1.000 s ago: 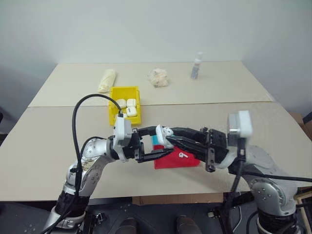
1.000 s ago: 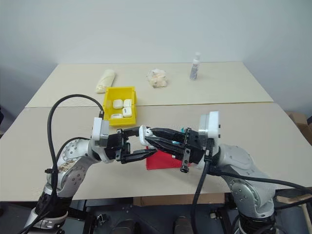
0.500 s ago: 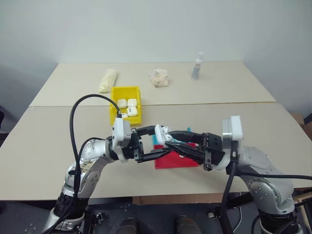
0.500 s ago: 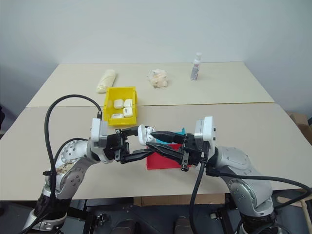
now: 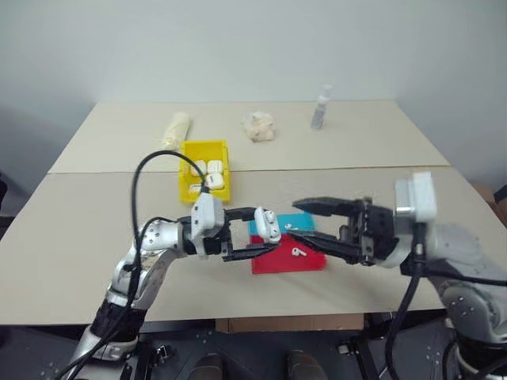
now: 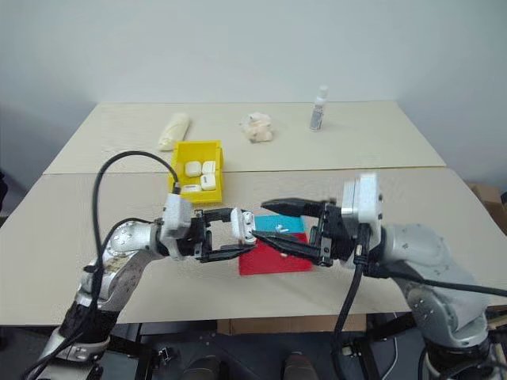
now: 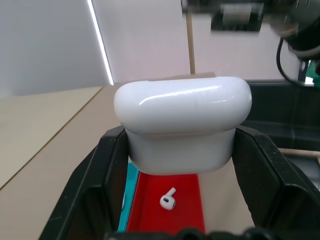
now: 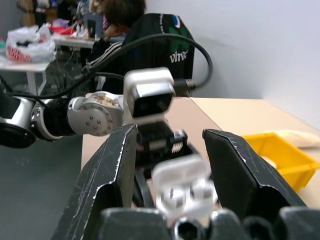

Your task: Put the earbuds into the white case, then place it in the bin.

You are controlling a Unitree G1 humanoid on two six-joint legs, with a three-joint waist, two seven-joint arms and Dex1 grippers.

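Mid-task, judged from the layout on the table. Well beyond the arms, toward the table's far side, the bin, already stocked with several finished white cases. Nearer the robot, the red tray with the blue tray just behind it. Above those trays, the left gripper, clamped on the white case, held level and pointed toward the other arm. Opposite it, just apart from the case, the right gripper, jaws standing apart and holding nothing. In the left wrist view the lid looks down on the case; in the right wrist view two rounded shapes show in the case's face, possibly seated earbuds, though too blurred to say. One earbud lying loose on the red tray, below and to the right of the held case.

Done, by this reading: case picked up and presented between the arms. Left: filling not certain, stray earbud unresolved, then carrying the case across and releasing it into the bin.
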